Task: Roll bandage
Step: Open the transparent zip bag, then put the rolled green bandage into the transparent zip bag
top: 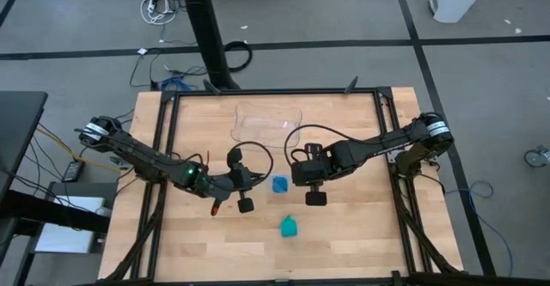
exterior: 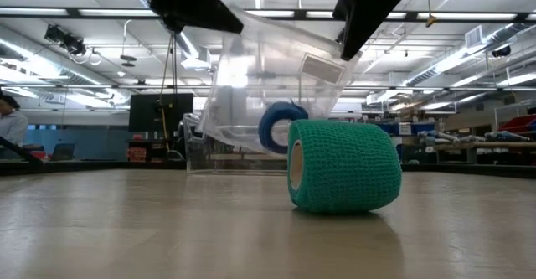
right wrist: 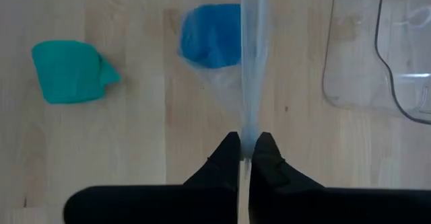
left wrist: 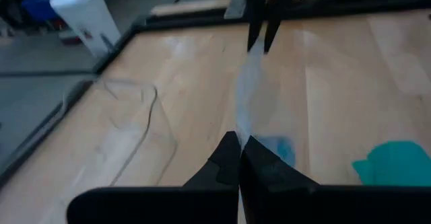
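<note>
Left hand [left wrist: 239,158] and right hand [right wrist: 248,150] each clenching one end of a clear plastic bag [right wrist: 253,62], holding it stretched between them above the counter [top: 206,252]. Blue roll [top: 279,184] hanging inside the bag. Bandage [top: 289,227], a teal-green roll, resting on its side on the wood nearer the front edge, apart from both hands. Clear tray [top: 268,121] sitting toward the back.

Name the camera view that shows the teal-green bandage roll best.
The low view: the bandage fills the foreground, lying on its side, texture and core visible. The high view shows a small teal shape; both wrist views catch it off to one side.
</note>
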Robot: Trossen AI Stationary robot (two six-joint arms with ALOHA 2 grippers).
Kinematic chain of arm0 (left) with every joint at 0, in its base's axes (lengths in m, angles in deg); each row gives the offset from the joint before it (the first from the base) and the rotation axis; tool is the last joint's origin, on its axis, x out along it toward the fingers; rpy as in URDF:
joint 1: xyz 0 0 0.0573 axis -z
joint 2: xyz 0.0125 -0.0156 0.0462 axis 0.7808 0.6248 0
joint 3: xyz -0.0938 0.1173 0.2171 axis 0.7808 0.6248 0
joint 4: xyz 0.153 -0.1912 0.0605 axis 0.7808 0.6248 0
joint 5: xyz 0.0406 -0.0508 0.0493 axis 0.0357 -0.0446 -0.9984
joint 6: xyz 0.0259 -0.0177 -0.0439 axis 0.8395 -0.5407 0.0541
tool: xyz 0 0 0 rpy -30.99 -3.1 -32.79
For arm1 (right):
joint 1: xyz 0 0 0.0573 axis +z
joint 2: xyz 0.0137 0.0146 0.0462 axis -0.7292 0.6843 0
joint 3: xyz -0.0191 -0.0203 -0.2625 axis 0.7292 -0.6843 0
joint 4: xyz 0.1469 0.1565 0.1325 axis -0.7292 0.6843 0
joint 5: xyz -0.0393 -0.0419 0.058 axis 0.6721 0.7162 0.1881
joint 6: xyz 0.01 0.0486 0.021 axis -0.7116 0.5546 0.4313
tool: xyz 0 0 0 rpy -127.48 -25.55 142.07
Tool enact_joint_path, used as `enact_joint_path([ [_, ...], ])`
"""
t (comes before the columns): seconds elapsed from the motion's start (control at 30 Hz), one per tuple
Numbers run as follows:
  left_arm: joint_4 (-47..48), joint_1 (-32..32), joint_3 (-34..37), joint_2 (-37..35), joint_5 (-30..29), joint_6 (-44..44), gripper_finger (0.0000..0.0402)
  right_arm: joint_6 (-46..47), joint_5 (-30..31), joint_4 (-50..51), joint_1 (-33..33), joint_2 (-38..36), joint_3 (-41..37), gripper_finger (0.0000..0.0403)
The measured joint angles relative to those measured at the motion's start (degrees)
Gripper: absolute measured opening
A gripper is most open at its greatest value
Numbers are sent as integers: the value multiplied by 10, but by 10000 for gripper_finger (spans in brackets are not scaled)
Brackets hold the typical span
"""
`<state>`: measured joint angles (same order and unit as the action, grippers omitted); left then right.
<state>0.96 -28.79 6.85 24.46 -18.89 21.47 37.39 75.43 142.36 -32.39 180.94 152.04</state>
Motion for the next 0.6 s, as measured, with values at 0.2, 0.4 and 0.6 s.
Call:
enact_joint_path([
  [0.2,15,1,9,14,8,-33,1,-1,-2,-3,1,2,0,50],
  [0.4,4,1,12,29,10,-40,3,-1,-20,2,7,-1,-1,108],
  [0.6,0,1,12,30,10,-29,4,-42,-17,-97,20,3,-7,126],
])
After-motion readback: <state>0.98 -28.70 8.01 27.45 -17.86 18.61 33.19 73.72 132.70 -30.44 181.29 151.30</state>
